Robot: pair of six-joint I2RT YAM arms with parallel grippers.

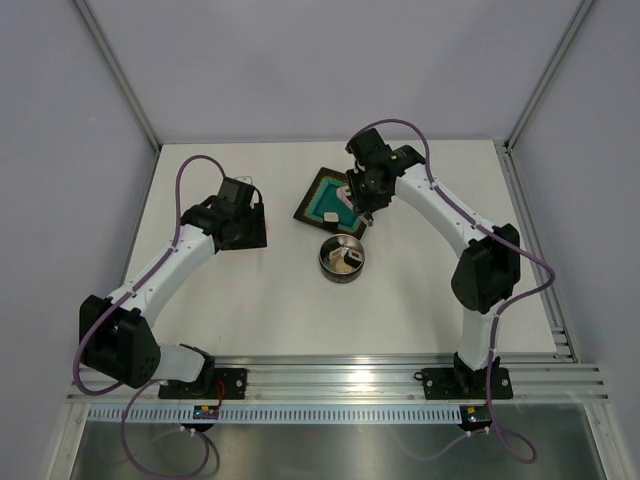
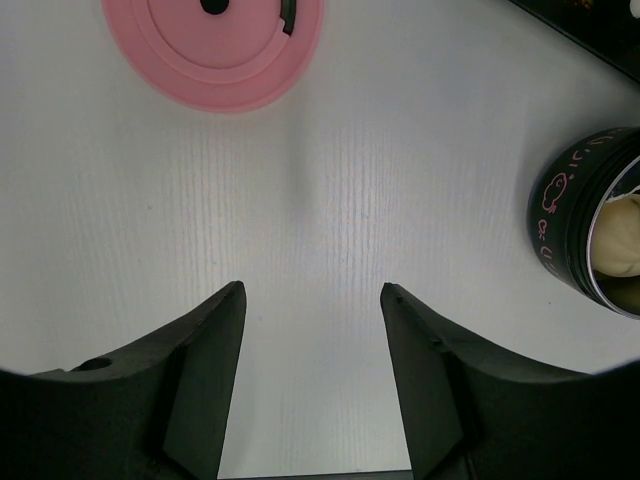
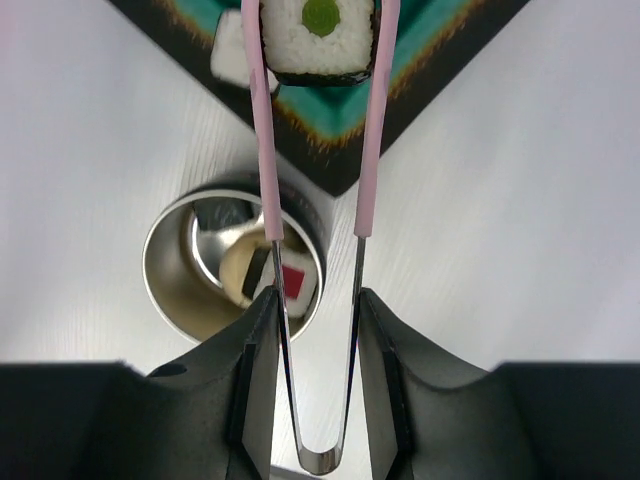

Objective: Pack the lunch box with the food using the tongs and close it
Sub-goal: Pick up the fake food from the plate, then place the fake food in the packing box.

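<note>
My right gripper point(image 3: 316, 296) is shut on the tongs point(image 3: 372, 120), squeezing their steel arms. Between their pink tips, the tongs pinch a piece of food point(image 3: 320, 35), a white roll with a dark wrap and green centre, held above the dark tray point(image 3: 340, 140). The steel lunch box point(image 3: 170, 270) stands just in front of the tray with a red-centred piece point(image 3: 292, 282) inside. From above, the right gripper point(image 1: 362, 203) hangs over the tray's near corner, behind the lunch box point(image 1: 341, 259). My left gripper point(image 2: 312, 300) is open over bare table. The pink lid point(image 2: 215, 45) lies ahead of it.
A second white piece point(image 3: 232, 58) lies on the tray's teal centre. The tray point(image 1: 322, 196) sits diamond-wise behind the lunch box. In the left wrist view the lunch box's dark outer wall point(image 2: 560, 215) stands at the right edge. Grey walls enclose the table on three sides.
</note>
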